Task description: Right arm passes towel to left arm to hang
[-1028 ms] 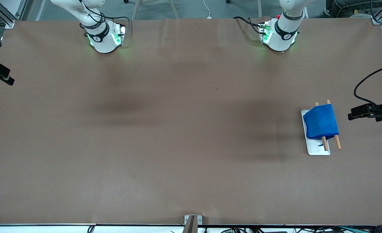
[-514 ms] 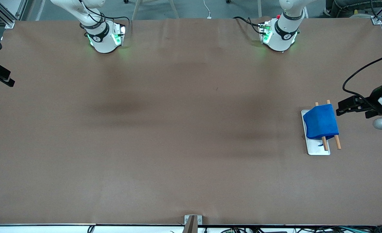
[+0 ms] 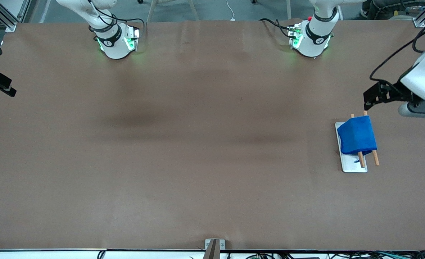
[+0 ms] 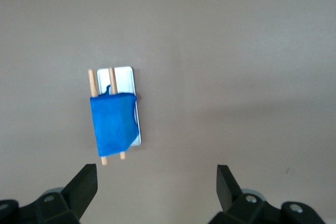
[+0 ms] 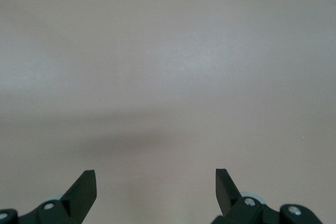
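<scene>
The bright blue towel [image 3: 357, 137] hangs draped over two wooden rods [image 3: 375, 157] of a small rack with a white base [image 3: 352, 166], near the left arm's end of the table. It also shows in the left wrist view [image 4: 113, 121], with a loose thread over the white base [image 4: 125, 77]. My left gripper [image 3: 369, 98] is open and empty, up in the air over the table beside the rack; its jaws [image 4: 157, 174] stand wide apart. My right gripper [image 3: 3, 86] is open and empty at the right arm's end, over bare table [image 5: 156, 179].
The brown table top [image 3: 198, 144] is bare apart from the rack. Both arm bases [image 3: 117, 39] stand along the table's edge farthest from the front camera. A metal bracket [image 3: 214, 246] sits at the table edge nearest the front camera.
My left gripper has swung in from the table's end toward the rack and the arm bases' side. The towel and the right gripper have not moved.
</scene>
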